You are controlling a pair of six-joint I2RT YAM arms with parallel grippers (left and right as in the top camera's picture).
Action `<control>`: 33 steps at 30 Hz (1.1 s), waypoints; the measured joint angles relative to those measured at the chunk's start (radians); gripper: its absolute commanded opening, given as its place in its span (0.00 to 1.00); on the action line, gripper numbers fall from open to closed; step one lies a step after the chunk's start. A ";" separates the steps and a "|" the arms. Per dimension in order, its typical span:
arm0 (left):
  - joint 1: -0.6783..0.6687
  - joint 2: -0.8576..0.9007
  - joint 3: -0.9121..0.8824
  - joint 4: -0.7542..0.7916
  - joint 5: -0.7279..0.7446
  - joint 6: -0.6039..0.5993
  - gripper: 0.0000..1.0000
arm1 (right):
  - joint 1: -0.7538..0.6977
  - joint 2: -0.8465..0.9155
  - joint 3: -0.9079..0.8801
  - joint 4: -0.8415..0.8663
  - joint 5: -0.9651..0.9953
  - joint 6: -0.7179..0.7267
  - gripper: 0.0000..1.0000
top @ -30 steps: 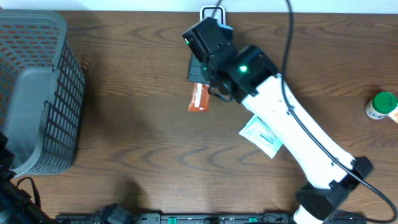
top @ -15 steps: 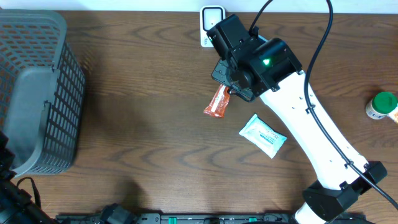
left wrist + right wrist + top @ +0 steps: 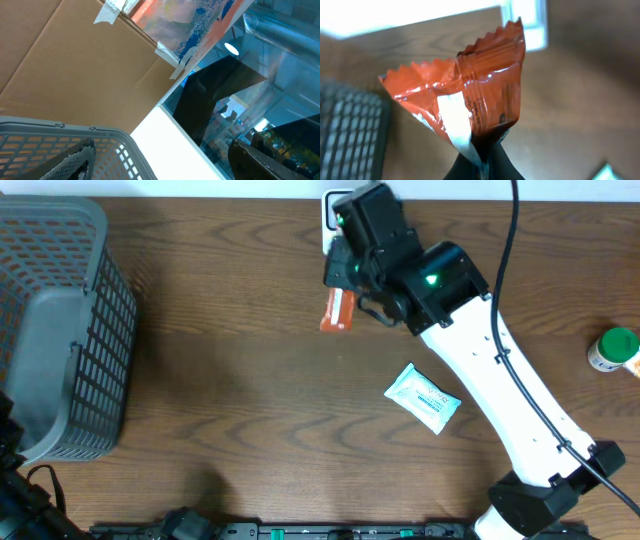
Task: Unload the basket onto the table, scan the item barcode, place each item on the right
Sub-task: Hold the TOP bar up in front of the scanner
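An orange snack packet (image 3: 337, 310) hangs over the table just in front of a white scanner (image 3: 333, 210) at the back edge. My right gripper (image 3: 352, 292) is shut on the packet's lower crimped end. In the right wrist view the packet (image 3: 480, 95) fans out above the pinched gripper (image 3: 482, 161), with its silver inner seam and some dark print facing the camera; the scanner (image 3: 527, 25) shows behind it. No barcode is legible. My left gripper (image 3: 161, 150) is open and empty, pointing up over the basket rim (image 3: 60, 132).
A grey mesh basket (image 3: 70, 330) fills the left side. A white and teal wipe packet (image 3: 423, 398) lies right of centre. A green-capped bottle (image 3: 612, 350) stands at the far right edge. The right arm's white body slants across the right half.
The right arm has carried the orange packet toward the back of the table, closer to the white scanner, turning it more upright. The left gripper has not moved.
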 measured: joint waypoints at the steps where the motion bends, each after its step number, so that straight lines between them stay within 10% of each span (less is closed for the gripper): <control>1: 0.000 0.000 0.000 0.000 0.000 0.000 0.85 | -0.009 -0.003 0.000 0.022 -0.040 -0.067 0.01; 12: 0.000 0.000 -0.001 0.000 0.000 0.000 0.85 | -0.312 -0.010 -0.111 0.328 -0.840 -0.727 0.01; 21: 0.000 0.000 -0.001 0.000 0.000 0.000 0.85 | -0.354 -0.010 -0.277 0.441 -1.086 -1.019 0.01; 29: 0.000 0.000 -0.003 0.000 0.000 0.000 0.85 | -0.388 0.085 -0.359 1.011 -1.477 -1.129 0.01; 33: 0.000 0.000 -0.005 -0.006 -0.011 0.000 0.85 | -0.407 0.232 -0.366 1.506 -1.579 -0.966 0.01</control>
